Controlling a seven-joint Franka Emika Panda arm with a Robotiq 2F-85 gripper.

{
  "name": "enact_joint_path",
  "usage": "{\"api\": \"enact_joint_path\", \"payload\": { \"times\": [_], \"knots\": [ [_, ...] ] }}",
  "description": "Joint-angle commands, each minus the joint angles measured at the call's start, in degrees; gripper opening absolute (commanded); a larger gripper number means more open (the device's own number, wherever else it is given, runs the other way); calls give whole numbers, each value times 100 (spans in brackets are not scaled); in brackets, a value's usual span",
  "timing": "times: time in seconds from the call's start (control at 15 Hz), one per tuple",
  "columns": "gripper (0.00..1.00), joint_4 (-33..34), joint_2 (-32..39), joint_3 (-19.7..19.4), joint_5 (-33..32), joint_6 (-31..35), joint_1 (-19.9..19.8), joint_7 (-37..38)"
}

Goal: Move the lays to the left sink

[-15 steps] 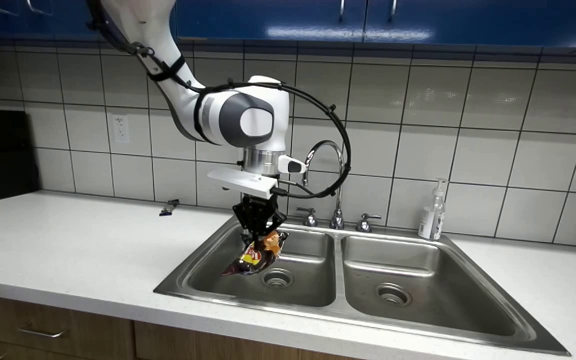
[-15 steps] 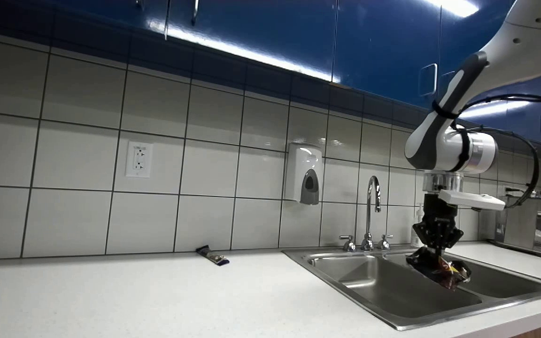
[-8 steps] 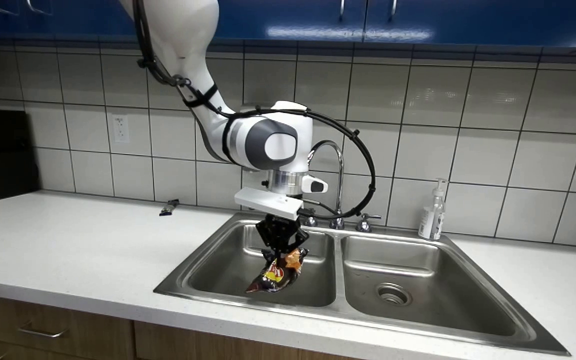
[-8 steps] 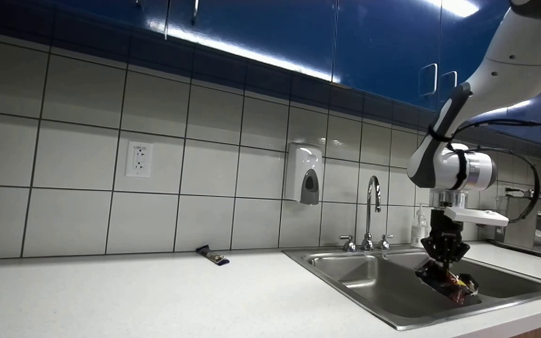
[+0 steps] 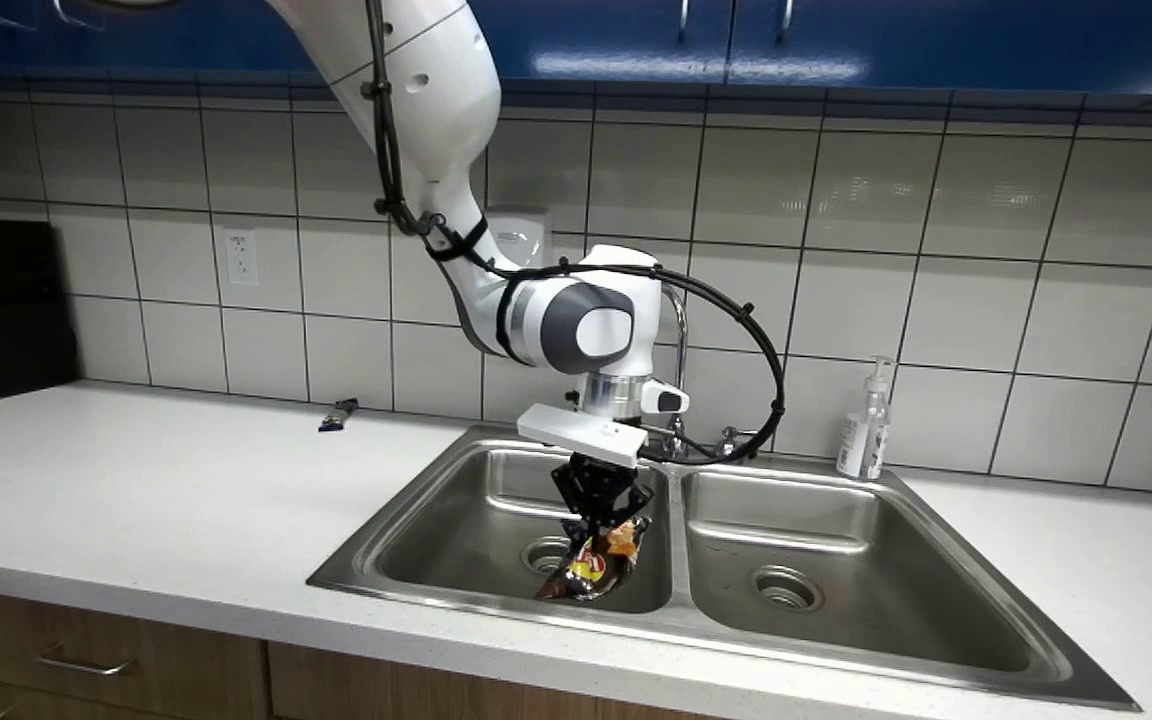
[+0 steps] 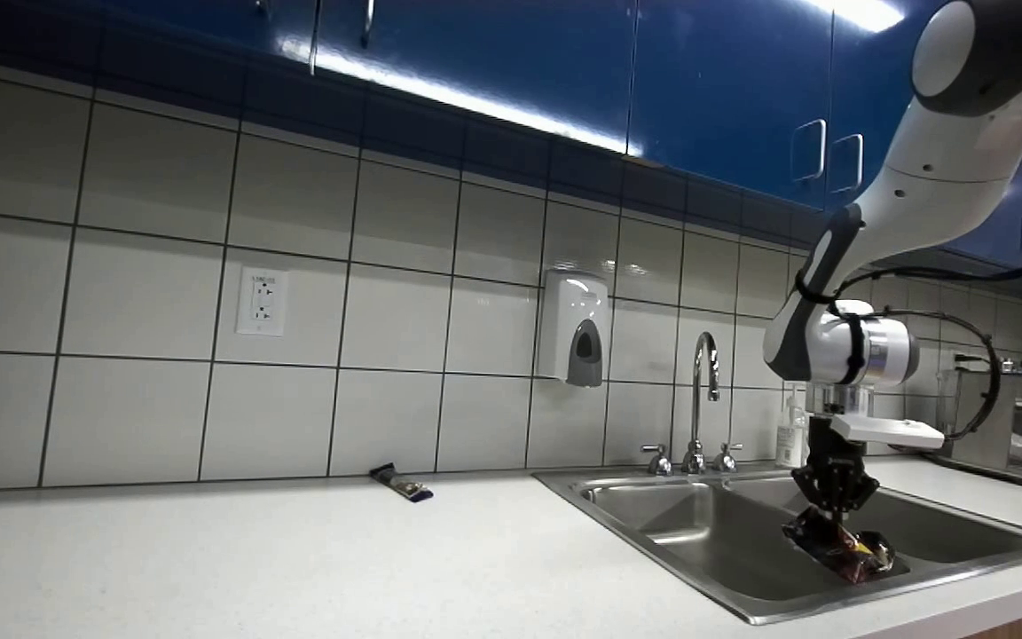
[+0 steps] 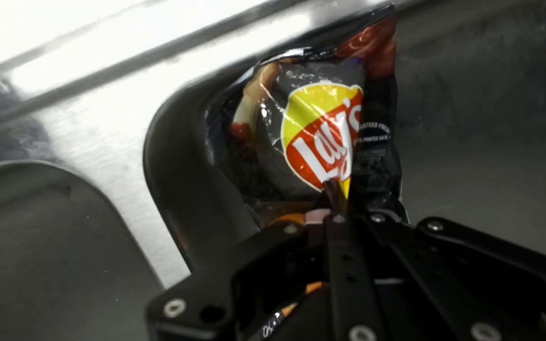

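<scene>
The Lay's bag [image 5: 588, 572] is dark and shiny with a red and yellow logo. My gripper [image 5: 595, 528] points down and is shut on the bag's pinched middle. In both exterior views the bag [image 6: 857, 561] is within the left sink basin [image 5: 451, 548], close to the divider and the front wall. I cannot tell whether it touches the basin floor. In the wrist view the logo side of the bag [image 7: 320, 137] faces up and spreads beyond the fingertips [image 7: 346, 208]. The fingers hide part of the bag, and the drain is partly covered.
The metal divider [image 5: 678, 560] separates the right basin [image 5: 836, 530]. The faucet [image 6: 697, 399] and its handles stand behind, close to the arm. A soap bottle [image 5: 866, 430] stands at the back right. A small dark packet [image 5: 338, 414] lies on the counter [image 5: 186, 480] to the left.
In an exterior view my gripper and the bag have moved right and down, from above the basin's left part to low in it near the divider. The grip has stayed shut on the bag.
</scene>
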Motion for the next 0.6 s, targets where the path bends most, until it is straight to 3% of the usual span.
{"api": "enact_joint_path", "payload": {
  "times": [0.0,0.53],
  "knots": [
    [0,304,177,317,88,54,-186,-169],
    [0,364,340,614,25,193,-105,-122]
  ]
}}
